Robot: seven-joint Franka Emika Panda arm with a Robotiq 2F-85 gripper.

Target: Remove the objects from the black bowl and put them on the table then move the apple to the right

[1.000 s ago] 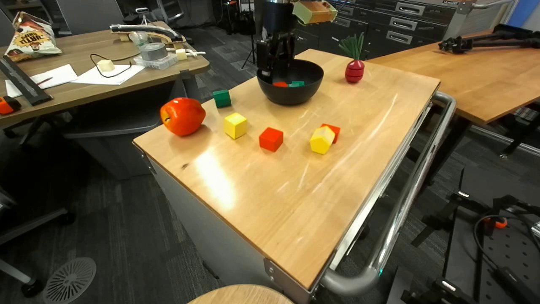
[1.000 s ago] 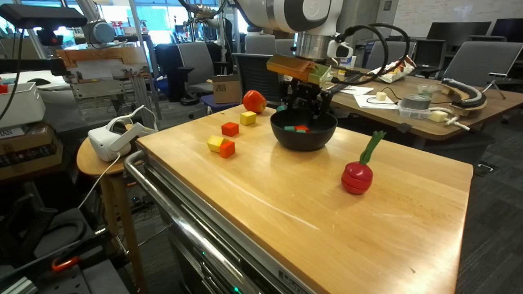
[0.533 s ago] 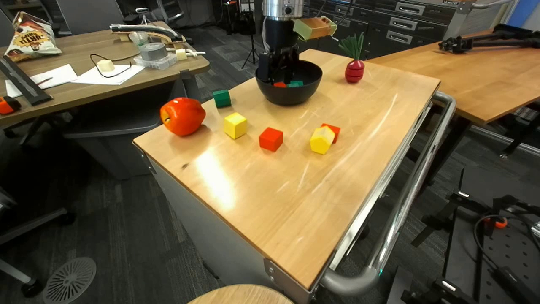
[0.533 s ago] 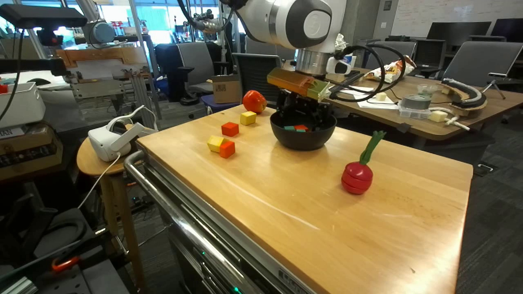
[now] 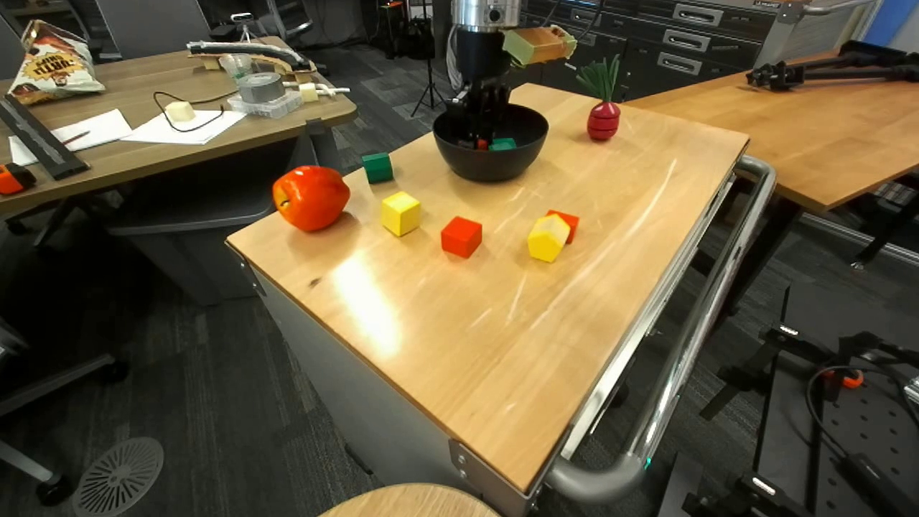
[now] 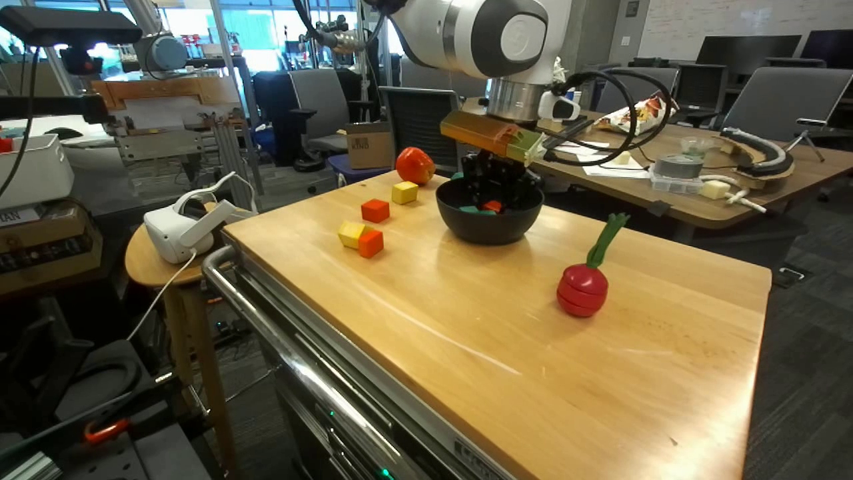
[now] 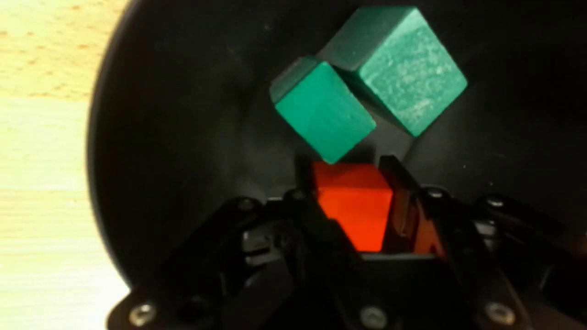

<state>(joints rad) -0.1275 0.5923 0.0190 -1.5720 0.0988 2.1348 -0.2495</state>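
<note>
The black bowl [image 5: 495, 169] stands on the table [image 5: 459, 316]; it also shows in the wrist view [image 7: 156, 137]. My gripper [image 7: 351, 188] reaches down into it, its fingers on both sides of a red cube [image 7: 355, 215] and closing on it. Two green pieces [image 7: 325, 112] lie in the bowl just beyond. The apple [image 5: 311, 198] lies at the table's corner. On the table are a green cube [image 5: 378, 167], a yellow cube [image 5: 400, 214], a red cube [image 5: 462, 238] and a yellow block [image 5: 548, 238] with another red cube beside it. The small red fruit [image 6: 582, 291] with green top stands beyond the bowl.
A silver rail [image 5: 689, 345] runs along one table edge. A cluttered desk [image 5: 165, 143] stands beside the table. A wooden stool [image 6: 150, 260] with a white headset [image 6: 186, 230] stands near the rail's end. Another wooden table [image 5: 826, 136] adjoins the far side.
My gripper has come down deeper into the bowl and its fingers have drawn together around the red cube. The bowl and the red cube in it have shifted slightly.
</note>
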